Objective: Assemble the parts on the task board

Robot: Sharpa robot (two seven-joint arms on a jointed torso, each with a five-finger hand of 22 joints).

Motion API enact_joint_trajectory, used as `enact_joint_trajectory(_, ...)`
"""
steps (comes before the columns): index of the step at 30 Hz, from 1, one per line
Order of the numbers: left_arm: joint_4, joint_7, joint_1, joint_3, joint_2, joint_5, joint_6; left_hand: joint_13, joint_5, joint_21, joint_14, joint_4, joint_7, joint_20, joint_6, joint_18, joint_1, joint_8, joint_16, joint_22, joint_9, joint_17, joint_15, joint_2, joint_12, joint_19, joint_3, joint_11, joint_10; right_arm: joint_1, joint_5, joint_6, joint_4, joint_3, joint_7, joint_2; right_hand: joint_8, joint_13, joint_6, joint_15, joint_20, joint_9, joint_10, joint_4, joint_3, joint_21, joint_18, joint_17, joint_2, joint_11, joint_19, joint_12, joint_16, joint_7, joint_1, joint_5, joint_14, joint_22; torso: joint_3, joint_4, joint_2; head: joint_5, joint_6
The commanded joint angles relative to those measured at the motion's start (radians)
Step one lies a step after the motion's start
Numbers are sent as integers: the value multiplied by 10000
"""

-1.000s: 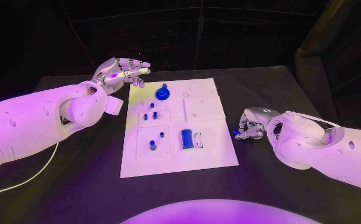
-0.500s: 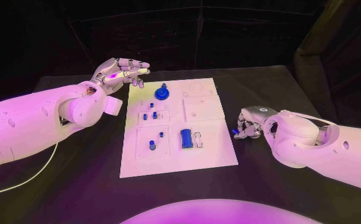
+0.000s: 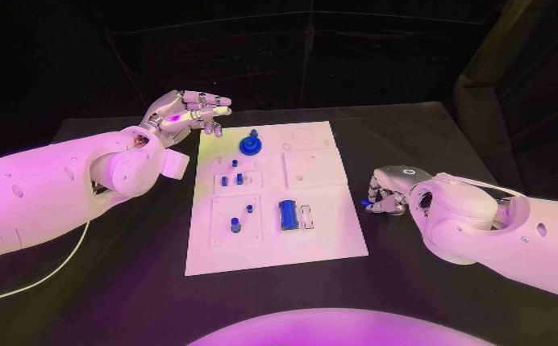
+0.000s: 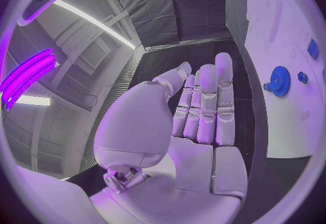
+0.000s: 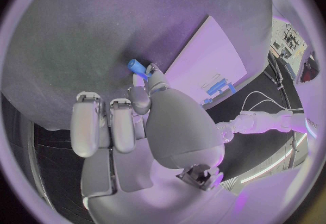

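Task board (image 3: 326, 225) with one blue gear (image 3: 250, 143), right hand (image 3: 389, 193) fingers pinching one blue peg (image 5: 136, 66), left hand (image 3: 186, 112) released

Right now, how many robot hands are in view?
2: left robot hand open beside the task board's far left corner; right robot hand by its right edge, holding a blue part.

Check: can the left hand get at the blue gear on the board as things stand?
Probably yes. The left hand hovers open beside the task board's far corner, holding nothing, and nothing stands between it and the blue gear.
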State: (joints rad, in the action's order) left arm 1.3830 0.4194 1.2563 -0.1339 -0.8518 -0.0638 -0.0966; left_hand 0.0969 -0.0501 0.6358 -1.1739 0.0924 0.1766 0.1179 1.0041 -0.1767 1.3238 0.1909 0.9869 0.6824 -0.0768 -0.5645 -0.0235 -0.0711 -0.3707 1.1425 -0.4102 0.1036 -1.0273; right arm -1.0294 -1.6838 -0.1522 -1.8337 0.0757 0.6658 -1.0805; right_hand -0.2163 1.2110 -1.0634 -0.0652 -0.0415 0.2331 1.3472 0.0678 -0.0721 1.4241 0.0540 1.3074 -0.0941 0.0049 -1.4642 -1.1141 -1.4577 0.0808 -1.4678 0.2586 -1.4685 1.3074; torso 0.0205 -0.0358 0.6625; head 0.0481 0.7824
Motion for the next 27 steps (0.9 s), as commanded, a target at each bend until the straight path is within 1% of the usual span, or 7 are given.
enact_joint_trajectory(1, 18, 42, 12, 7, -3, 25, 110, 6, 6, -27, 73, -5, -15, 30, -89, -60, -6, 60, -38, -9, 14, 10, 20, 83, -48, -70, 66, 10, 68, 64, 769, -579, -85, 66, 420, -152, 99, 19, -200, -80, 78, -11, 189, -207, 800, 14, -49, 699, -72, -131, -209, 10, -33, 2, 52, 87, -633, 421, -1, 7, 6, 2, -5)
enact_joint_trajectory(2, 15, 41, 12, 6, 0, 25, 111, 6, 6, -27, 73, -5, -15, 30, -89, -60, -6, 60, -38, -9, 14, 10, 20, 83, -48, -70, 66, 10, 68, 62, 951, -766, -151, 65, 398, -212, 199, 16, -253, -90, 63, -92, 200, -236, 1296, 7, -50, 705, 194, -130, -205, 34, -29, -35, 245, 77, -633, 417, -1, 7, 6, 2, -5)
enact_joint_trajectory(7, 9, 38, 12, 6, 17, 25, 111, 6, 6, -27, 73, -5, -15, 30, -89, -60, -6, 60, -38, -9, 14, 10, 20, 83, -48, -70, 66, 10, 68, 47, 1787, -1831, -477, 55, 184, -511, 389, 57, -382, -81, 49, -248, 243, -157, 2598, -3, -50, 725, 871, -76, -204, 30, -24, -34, 944, 9, -639, 420, 9, 10, 7, 13, -32)
enact_joint_trajectory(11, 10, 35, 12, 6, 25, 25, 112, 6, 6, -27, 73, -5, -15, 30, -89, -60, -6, 60, -38, -9, 14, 10, 20, 83, -48, -70, 66, 10, 68, -23, 2453, -2573, -768, 43, -77, -689, 459, 100, -448, -57, 59, -304, 277, -154, 3370, -5, -44, 761, 1270, -62, -205, -1, -36, -1, 1341, 7, -648, 427, 9, 24, 9, -7, -28)
enact_joint_trajectory(19, 15, 18, 13, 5, 32, 25, 122, 6, 6, -27, 73, -5, -15, 30, -89, -60, -6, 60, -38, -9, 14, 10, 20, 83, -48, -70, 66, 10, 68, -162, 3529, -3065, -1306, 28, -421, -722, 498, 161, -519, -54, 51, -334, 328, -174, 3926, 8, -49, 813, 1668, -55, -215, -62, -60, 13, 1744, 31, -660, 454, 6, 15, 12, -50, -7)
enact_joint_trajectory(22, 25, 11, 13, 5, 32, 25, 124, 6, 6, -27, 73, -5, -15, 30, -89, -60, -6, 60, -38, -9, 14, 10, 20, 83, -48, -70, 66, 10, 68, -178, 3830, -3146, -1408, 26, -513, -598, 475, 223, -602, -53, 53, -325, 396, -51, 3957, 33, -56, 861, 1812, -66, -233, -146, -88, -6, 2084, 378, -672, 492, 6, 2, 12, -83, 9)
enact_joint_trajectory(27, 49, 6, 14, 5, 29, 25, 123, 6, 6, -27, 73, -5, -15, 30, -89, -60, -6, 60, -38, -9, 14, 10, 20, 83, -48, -70, 66, 10, 68, -187, 4232, -3025, -1307, 25, -574, -216, 386, 304, -777, -88, 71, -271, 481, 121, 3884, 91, -73, 928, 1904, -117, -271, -250, -129, -78, 2471, 743, -688, 577, 5, -2, 10, -118, 31)
